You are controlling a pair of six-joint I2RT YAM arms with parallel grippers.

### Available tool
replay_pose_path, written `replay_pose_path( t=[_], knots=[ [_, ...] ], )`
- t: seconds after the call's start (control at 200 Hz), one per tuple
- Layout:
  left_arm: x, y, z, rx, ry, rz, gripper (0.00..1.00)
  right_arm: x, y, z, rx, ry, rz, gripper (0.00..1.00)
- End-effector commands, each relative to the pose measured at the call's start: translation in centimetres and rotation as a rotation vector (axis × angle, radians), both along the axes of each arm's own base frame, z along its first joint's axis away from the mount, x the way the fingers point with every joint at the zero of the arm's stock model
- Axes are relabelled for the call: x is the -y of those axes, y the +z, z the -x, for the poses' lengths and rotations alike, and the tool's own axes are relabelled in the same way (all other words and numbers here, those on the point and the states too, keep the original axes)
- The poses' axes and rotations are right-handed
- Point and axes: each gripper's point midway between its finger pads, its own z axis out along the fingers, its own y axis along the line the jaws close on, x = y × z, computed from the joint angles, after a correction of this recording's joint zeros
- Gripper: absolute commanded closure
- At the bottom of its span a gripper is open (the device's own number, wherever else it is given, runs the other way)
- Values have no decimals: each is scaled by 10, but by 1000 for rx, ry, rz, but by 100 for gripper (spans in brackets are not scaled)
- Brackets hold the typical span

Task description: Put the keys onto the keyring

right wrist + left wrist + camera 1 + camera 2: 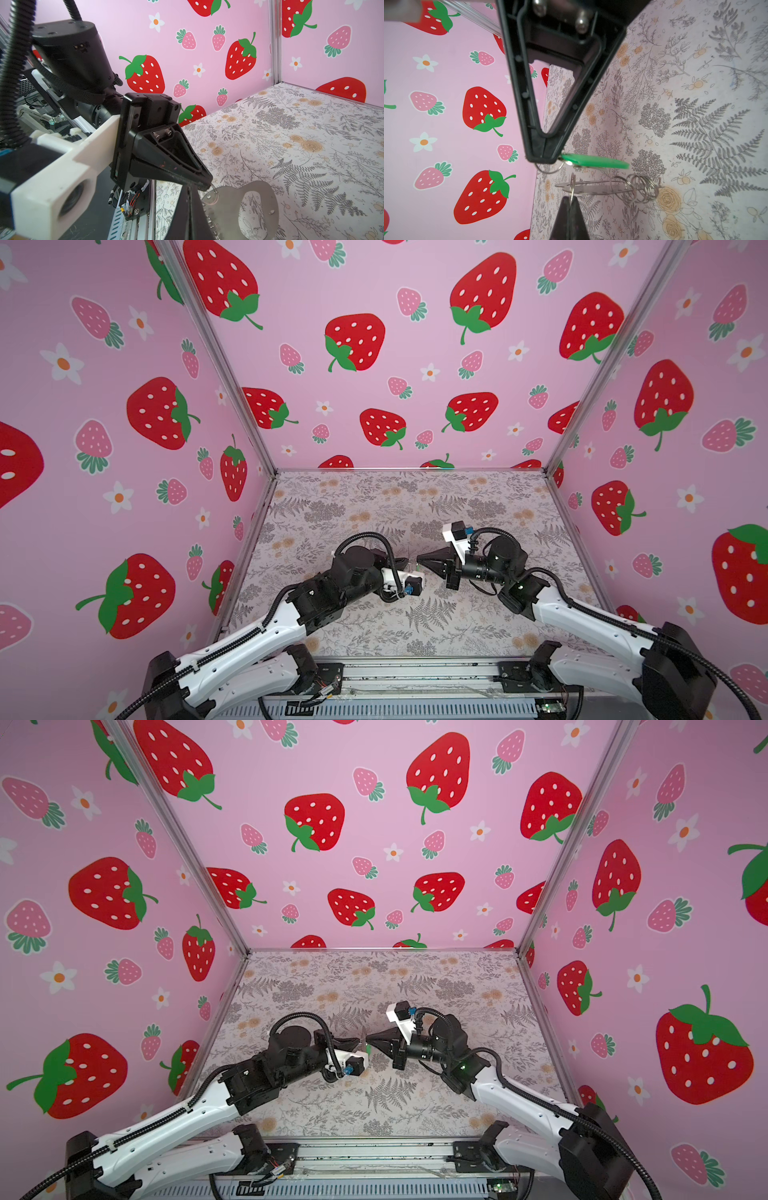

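Right gripper clamped shut on the ring end of the green-tagged keys (593,161), which jut from its tip; left gripper, tip just beside it, clamped on one loop of the keyring (639,189); probably light, stiff, slick metal, apt to swivel, so pinch rims firmly.

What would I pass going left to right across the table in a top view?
left arm → left end effector → right end effector → right arm. The keys and keyring they pinch overlap the tips, so their place is unclear.
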Motion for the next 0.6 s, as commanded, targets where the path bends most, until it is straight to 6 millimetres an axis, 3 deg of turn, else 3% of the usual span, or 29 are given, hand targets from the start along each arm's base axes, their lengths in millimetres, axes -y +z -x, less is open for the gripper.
replay_pose_path(
  t=[0.0, 0.595],
  knots=[
    [5, 29, -3, 56, -2, 36, 100, -1, 2, 2, -22, 1, -12, 100],
    [9, 34, -1, 61, -9, 36, 100, -5, -10, -9, -59, -38, 39, 100]
  ],
)
